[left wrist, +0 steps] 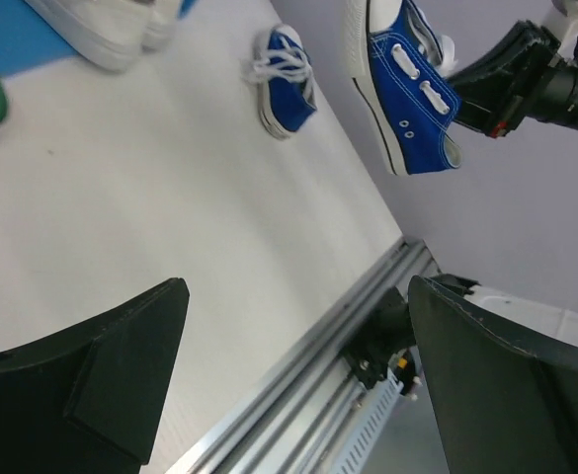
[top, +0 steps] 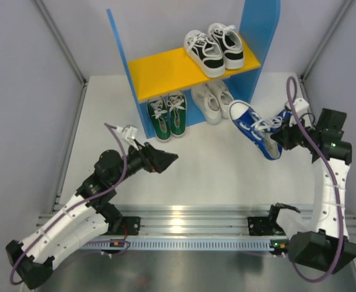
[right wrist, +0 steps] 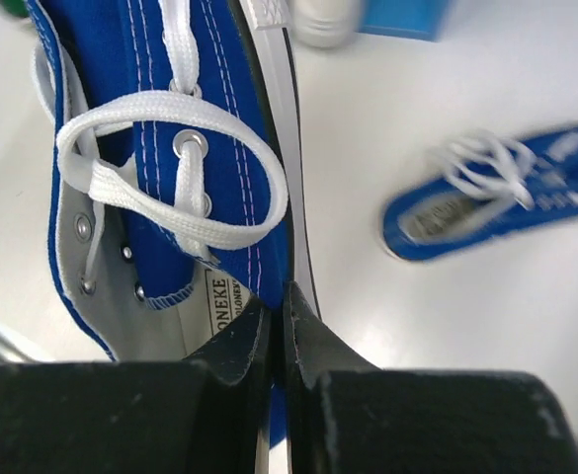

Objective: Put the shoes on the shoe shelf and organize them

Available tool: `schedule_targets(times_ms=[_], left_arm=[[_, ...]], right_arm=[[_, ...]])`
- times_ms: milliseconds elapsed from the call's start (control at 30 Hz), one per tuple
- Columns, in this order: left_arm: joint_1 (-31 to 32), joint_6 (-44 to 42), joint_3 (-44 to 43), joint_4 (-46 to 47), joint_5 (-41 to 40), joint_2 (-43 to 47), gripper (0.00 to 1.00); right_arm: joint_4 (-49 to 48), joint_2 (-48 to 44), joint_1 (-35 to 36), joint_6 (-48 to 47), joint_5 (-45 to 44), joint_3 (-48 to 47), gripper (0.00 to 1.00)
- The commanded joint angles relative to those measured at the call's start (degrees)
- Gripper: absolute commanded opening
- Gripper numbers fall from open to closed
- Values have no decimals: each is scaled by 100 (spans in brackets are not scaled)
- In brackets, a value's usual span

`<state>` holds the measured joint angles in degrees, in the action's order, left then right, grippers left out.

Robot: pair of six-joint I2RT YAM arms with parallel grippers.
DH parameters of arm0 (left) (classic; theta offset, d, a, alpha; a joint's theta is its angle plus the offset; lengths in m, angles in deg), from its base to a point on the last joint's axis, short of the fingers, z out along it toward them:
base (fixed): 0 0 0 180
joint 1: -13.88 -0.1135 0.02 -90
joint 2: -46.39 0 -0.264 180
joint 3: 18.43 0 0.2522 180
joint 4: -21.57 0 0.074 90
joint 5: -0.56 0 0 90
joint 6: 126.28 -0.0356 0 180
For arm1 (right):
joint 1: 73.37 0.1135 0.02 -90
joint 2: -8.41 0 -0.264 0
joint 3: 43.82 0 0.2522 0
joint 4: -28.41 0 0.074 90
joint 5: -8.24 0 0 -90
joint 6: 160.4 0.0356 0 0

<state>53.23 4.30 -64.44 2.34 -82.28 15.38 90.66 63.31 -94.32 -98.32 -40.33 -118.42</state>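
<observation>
My right gripper (top: pixel 277 139) (right wrist: pixel 281 296) is shut on the side wall of a blue shoe (top: pixel 251 125) (right wrist: pixel 160 148), one finger inside the collar and one outside. That shoe (left wrist: pixel 412 94) hangs tilted above the table, in front of the right end of the shoe shelf (top: pixel 165 70). Its mate (top: pixel 285 115) (left wrist: pixel 287 84) (right wrist: pixel 496 197) lies on the table, partly hidden behind the right arm in the top view. The green pair (top: pixel 167 115) and the white pair (top: pixel 211 100) stand under the orange board. My left gripper (top: pixel 168 159) (left wrist: pixel 296 296) is open and empty, in front of the green pair.
A black-and-white pair (top: pixel 214 48) fills the right half of the orange board. Tall blue side panels (top: pixel 260 24) flank the shelf. A metal rail (top: pixel 184 216) (left wrist: pixel 338 346) runs along the near table edge. Grey walls close in both sides.
</observation>
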Motion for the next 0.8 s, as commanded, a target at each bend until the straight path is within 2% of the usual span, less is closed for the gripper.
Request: schedule_targets(times_ms=[0,67,100,200,400,633,767], left_arm=[[-7,1143,315,2031,1277,-719,98],[28,1198,316,2383,1367,-1003,98],[116,1155,290,2419,1324,-1117,98],[396,997,289,2717,1192,-1364,98],[775,996,325,3096,1043,-1558,98],[846,1242,255,3448,788,-1812,98],[846,1329,176,3448,341,-2041,99]], right_arm=[[-32,-172,1342,-372,858,-165,0],[-311,-198,1890,-223,814,-78,0],[-401,-190,2397,-75,805,-60,0],[-665,3,2972,146,892,-77,0],[-621,408,3404,103,1113,-279,0],[-780,364,3615,147,1095,-121,0],[-683,320,3668,-2,1235,-86,0]])
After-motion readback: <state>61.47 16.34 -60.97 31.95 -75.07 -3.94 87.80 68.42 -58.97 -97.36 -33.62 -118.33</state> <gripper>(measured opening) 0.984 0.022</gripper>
